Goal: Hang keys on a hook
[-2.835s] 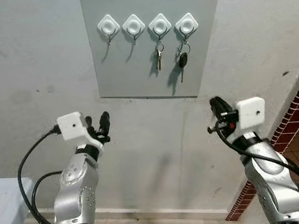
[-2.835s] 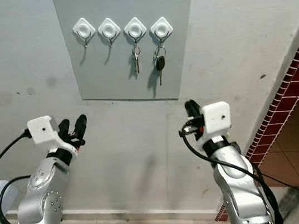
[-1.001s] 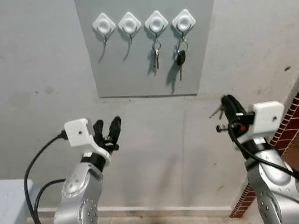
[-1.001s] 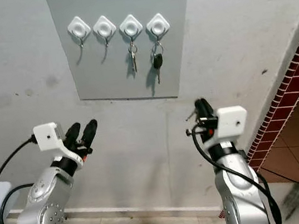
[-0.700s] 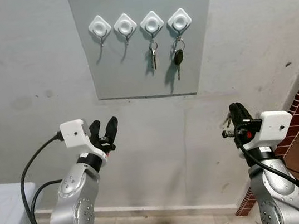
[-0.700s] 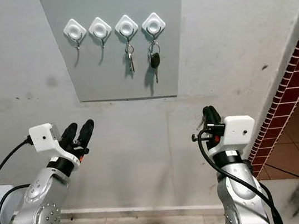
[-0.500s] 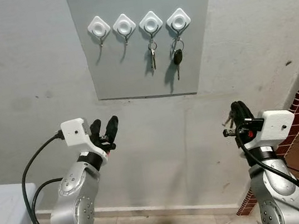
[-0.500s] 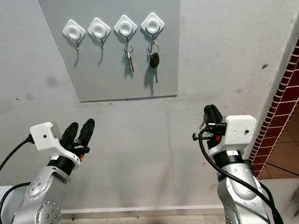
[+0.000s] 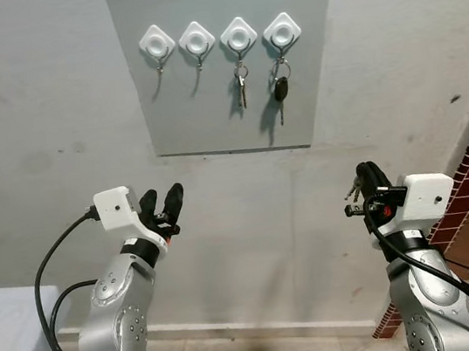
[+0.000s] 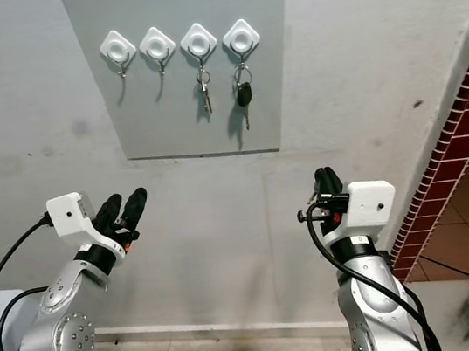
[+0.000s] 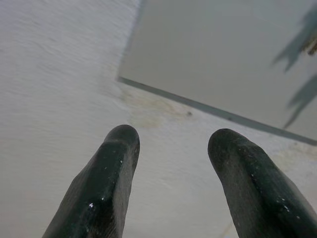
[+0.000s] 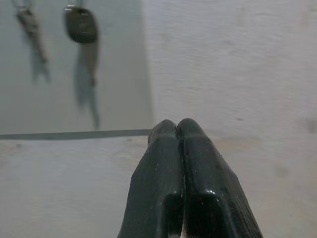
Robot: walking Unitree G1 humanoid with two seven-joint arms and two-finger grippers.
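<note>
Grey panel (image 9: 207, 109) on the plaster wall (image 9: 48, 106) is carrying four white diamond hooks in a row: two on the robot's left are hanging empty (image 9: 156, 42) (image 9: 196, 37), third is holding a silver key (image 9: 241, 84), fourth a black-headed car key (image 9: 280, 91).

Right gripper (image 9: 364, 181) is sitting low and to the right of the panel, well below the hook row, jaws clenched together in the right wrist view (image 12: 179, 130). A small bunch of keys (image 9: 356, 190) is poking out on its left side in the head view, so it's gripping that bunch near the fingertips. Ring itself is too small to make out.

Left gripper (image 9: 163, 202) is hovering below the panel's lower left corner, jaws released and empty, fingers (image 11: 111, 168) clearly spread in the left wrist view.

Risks as I'm reading it:
- Grip looks marginal, with keys sticking out sideways instead of hanging under the fingers. Any jolt on the way up and the bunch is probably slipping or rotating.
- Ring orientation is unknown, so it's likely meeting the hook flat and bouncing off rather than threading.
- Free hooks are the far pair, so the right arm is reaching across past both hung keys. It's liable to be knocking the car key off.
- Pushing hard on a stick-on type hook could be peeling it off the panel.
</note>
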